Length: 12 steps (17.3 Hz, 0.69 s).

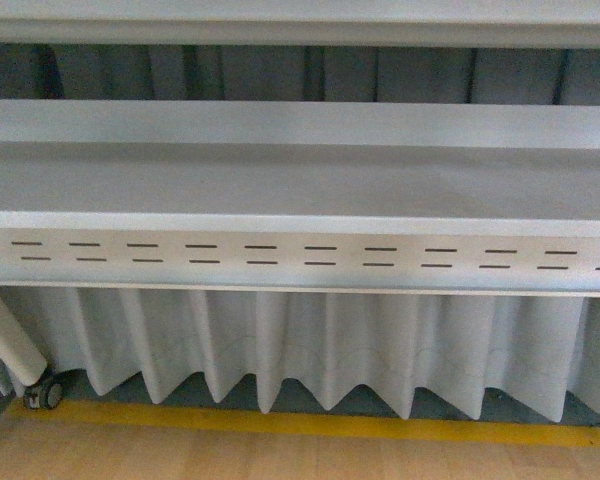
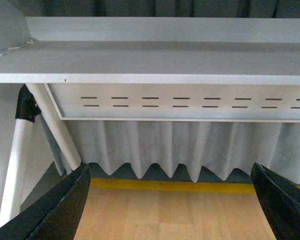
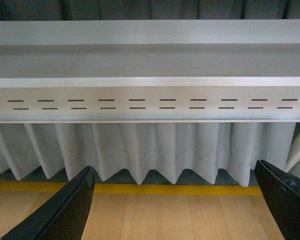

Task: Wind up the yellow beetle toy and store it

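Observation:
The yellow beetle toy is out of view in all three views. My left gripper (image 2: 170, 205) is open, its two black fingers (image 2: 55, 210) spread wide over bare wooden floor with nothing between them. My right gripper (image 3: 175, 205) is open as well, black fingers (image 3: 65, 210) far apart above the same floor, holding nothing. Neither arm appears in the front view.
A grey metal shelf unit (image 1: 300, 180) spans the front view, with a slotted front panel (image 1: 300, 258). A pleated grey curtain (image 1: 310, 345) hangs below it. A yellow floor line (image 1: 310, 424) borders the wooden floor (image 1: 280, 458). A white leg with a castor (image 1: 46, 392) stands at left.

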{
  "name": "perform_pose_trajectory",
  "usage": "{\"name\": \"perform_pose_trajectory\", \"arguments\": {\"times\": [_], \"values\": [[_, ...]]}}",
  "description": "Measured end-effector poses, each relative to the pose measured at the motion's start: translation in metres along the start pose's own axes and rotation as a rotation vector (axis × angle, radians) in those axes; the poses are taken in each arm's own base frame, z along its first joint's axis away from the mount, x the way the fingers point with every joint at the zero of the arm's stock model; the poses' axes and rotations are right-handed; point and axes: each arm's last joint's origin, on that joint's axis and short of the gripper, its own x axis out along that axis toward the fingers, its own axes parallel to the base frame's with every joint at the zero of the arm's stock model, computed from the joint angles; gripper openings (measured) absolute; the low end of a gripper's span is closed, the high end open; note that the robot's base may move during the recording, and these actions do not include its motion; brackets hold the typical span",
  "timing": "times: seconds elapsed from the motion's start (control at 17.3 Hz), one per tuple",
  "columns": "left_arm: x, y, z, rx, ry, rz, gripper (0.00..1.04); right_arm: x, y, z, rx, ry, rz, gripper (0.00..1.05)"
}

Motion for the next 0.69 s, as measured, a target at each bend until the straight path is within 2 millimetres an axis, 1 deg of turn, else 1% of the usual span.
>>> {"name": "perform_pose_trajectory", "arguments": {"times": [0.69], "values": [[0.0000,0.0000,0.0000,0.000,0.000,0.000,0.98,0.0000,0.0000,0.0000,0.000,0.000,0.000,0.98]]}}
